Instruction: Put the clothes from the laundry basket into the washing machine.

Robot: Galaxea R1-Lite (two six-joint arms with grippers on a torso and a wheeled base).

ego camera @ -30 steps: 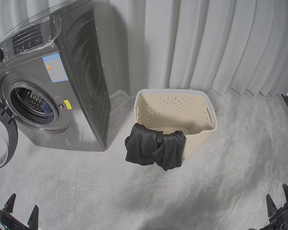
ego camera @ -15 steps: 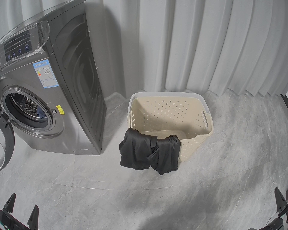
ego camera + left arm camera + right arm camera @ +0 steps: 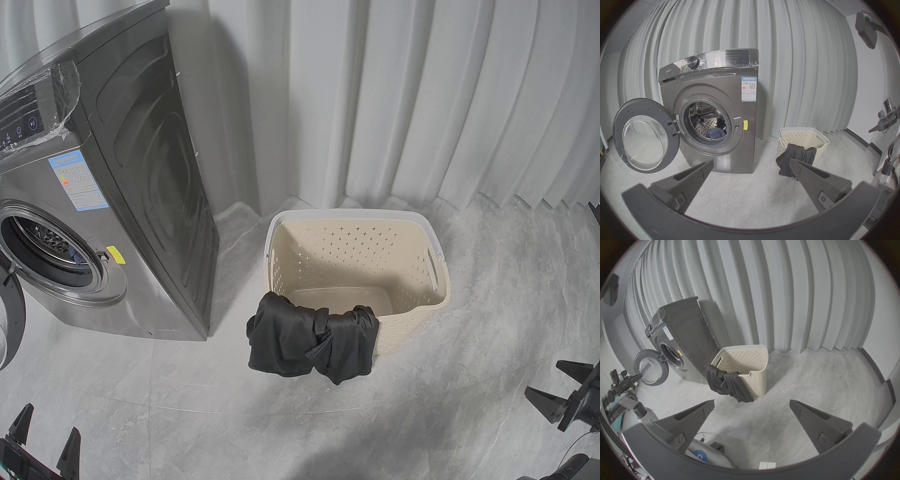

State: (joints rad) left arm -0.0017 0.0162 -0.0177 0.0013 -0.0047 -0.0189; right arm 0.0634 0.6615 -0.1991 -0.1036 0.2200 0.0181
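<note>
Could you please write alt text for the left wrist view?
A grey washing machine stands with its round door open and a blue cloth in the drum; beside it, a black garment hangs over the rim of a cream laundry basket.

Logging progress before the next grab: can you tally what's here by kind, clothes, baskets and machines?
Laundry basket: 1
Washing machine: 1
Garments: 2, black garment draped over the basket's rim, blue garment in the drum
Total: 4
</note>
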